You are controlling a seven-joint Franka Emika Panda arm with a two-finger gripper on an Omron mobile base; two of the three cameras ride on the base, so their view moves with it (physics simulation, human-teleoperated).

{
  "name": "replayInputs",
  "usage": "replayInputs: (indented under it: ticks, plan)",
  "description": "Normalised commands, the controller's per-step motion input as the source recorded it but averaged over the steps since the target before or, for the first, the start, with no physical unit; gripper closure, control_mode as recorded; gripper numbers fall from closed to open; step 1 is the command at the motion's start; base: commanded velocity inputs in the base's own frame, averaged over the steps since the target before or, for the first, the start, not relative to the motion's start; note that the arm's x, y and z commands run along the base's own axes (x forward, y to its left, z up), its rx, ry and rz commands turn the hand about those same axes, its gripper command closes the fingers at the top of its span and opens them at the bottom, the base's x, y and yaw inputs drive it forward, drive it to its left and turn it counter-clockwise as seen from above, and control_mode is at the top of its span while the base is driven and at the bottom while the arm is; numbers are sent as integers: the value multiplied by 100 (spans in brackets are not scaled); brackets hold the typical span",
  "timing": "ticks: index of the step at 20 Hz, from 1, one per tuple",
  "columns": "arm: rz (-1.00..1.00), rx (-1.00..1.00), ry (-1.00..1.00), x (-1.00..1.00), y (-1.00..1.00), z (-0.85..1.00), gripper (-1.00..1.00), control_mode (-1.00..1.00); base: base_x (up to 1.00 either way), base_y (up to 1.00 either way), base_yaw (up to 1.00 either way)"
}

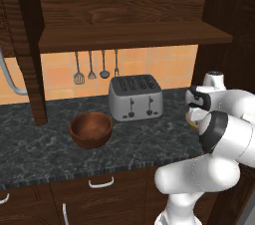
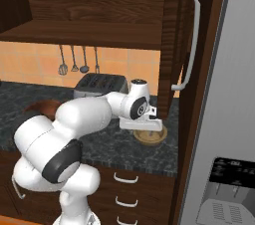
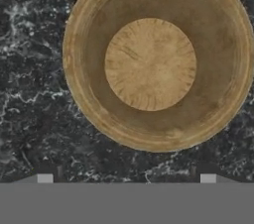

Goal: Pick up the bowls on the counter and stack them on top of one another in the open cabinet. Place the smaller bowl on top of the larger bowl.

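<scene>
Hand view: smaller bowl (image 3: pixel 151 62) at one o'clock on the surface (image 3: pixel 34 94), rim unobstructed. Hand (image 3: pixel 126 178) spread wide, empty, poised overhead for descent.

brown bowl (image 1: pixel 90 129) on counter (image 1: pixel 40 154), toaster (image 1: pixel 135 97) behind

Smaller bowl (image 3: pixel 151 62) pale tan, wood-grained base. Larger bowl (image 1: pixel 90 129) dark glossy reddish-brown. Counter (image 1: pixel 45 144) black, white-veined marble. Open cabinet (image 1: pixel 119 5) dark brown wood grain. Toaster (image 1: pixel 135 97) silver-grey. Backsplash (image 1: pixel 149 67) orange tile.
</scene>
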Motion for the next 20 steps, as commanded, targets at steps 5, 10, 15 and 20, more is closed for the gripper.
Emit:
replayInputs:
  ticks: [5, 10, 15, 20]
  plan:
    - [0, -11, 0, 7, 36, -38, -100, -100, 0, 0, 0]
    - [0, -7, 0, 5, 12, -21, -100, -100, 0, 0, 0]
    - [0, -8, -1, 13, -7, -24, -100, -100, 0, 0, 0]
    - [0, -1, -12, 23, -14, -33, -100, -100, 0, 0, 0]
